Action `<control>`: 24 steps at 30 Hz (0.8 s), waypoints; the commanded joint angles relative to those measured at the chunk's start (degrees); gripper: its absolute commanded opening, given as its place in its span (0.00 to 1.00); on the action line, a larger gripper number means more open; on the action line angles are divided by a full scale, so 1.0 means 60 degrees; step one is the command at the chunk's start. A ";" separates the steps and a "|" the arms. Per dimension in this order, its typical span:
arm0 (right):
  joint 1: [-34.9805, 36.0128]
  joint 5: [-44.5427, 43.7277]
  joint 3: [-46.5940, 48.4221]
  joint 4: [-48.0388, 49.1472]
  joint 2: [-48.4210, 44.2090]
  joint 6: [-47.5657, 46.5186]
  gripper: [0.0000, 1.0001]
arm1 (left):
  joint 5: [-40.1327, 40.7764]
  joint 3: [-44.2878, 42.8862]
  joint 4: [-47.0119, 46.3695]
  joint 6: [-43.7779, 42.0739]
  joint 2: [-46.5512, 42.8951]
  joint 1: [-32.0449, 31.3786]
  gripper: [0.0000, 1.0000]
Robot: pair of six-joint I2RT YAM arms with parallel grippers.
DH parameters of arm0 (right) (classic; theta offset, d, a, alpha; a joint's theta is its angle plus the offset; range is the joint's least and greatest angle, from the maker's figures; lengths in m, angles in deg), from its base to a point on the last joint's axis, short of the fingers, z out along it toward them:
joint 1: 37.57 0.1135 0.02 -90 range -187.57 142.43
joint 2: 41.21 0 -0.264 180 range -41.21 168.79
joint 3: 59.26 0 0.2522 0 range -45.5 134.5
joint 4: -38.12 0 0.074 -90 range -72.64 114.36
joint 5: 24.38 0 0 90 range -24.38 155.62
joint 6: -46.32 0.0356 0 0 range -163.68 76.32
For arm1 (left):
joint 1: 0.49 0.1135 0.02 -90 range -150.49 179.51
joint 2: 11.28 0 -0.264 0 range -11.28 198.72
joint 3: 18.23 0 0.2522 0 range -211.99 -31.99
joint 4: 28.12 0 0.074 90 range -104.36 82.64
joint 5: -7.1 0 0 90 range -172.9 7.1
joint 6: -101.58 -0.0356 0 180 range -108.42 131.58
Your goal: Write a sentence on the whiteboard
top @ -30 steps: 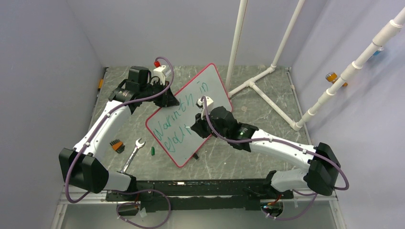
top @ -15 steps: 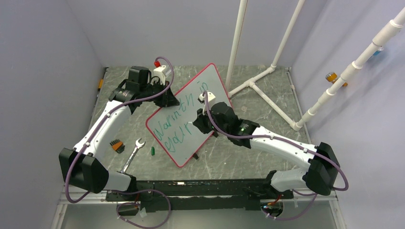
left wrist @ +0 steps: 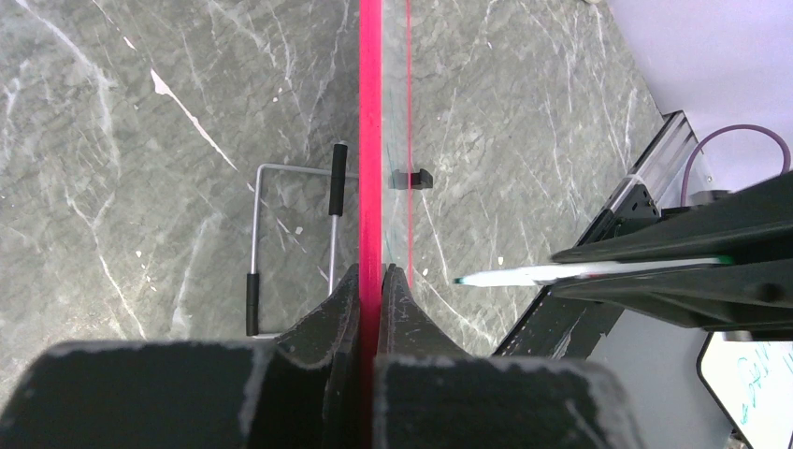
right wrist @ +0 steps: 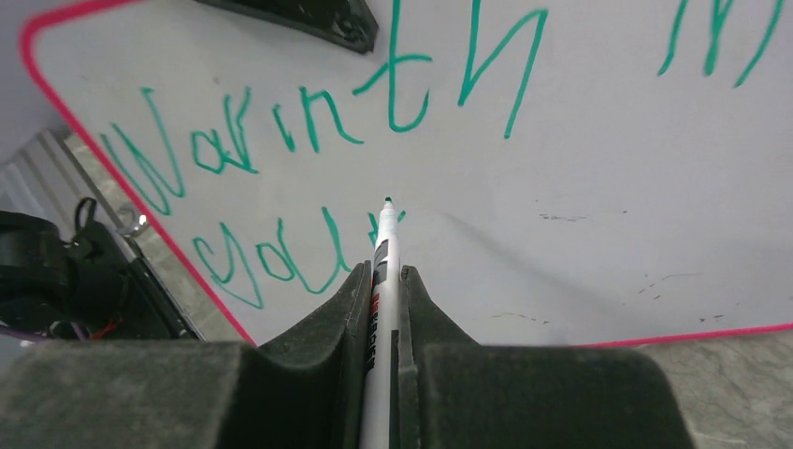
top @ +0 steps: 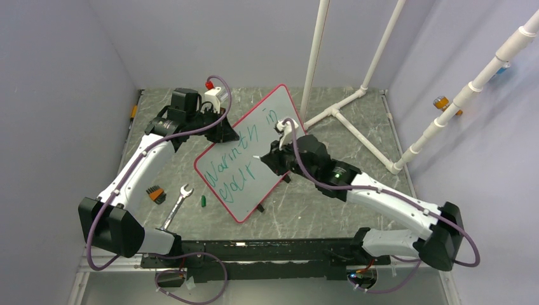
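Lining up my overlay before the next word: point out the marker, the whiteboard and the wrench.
marker (right wrist: 382, 257), right wrist view, barrel just behind the tip
whiteboard (top: 250, 196), top view, bare white face near its lower corner
wrench (top: 177, 206), top view, middle of its shaft

Glossy whiteboard (top: 251, 152), veined stone-look table (top: 356, 136)

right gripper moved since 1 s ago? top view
Yes. The right gripper, holding the marker, shifted right and slightly up-frame, clearing the end of the sentence's second line on the whiteboard, which stayed put.
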 commanded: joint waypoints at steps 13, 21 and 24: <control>-0.0752 0.0229 -0.1328 0.0242 -0.1915 -0.0377 0.00 | 0.0560 0.0080 0.0351 -0.1885 0.0471 -0.0496 0.00; -0.0947 0.0535 -0.1934 0.0248 -0.2623 -0.0585 0.00 | 0.0570 -0.0005 0.0613 -0.2151 0.0817 -0.0950 0.00; -0.0947 0.0531 -0.2180 0.0271 -0.2937 -0.0709 0.00 | 0.0613 -0.0050 0.0680 -0.2190 0.0906 -0.1054 0.00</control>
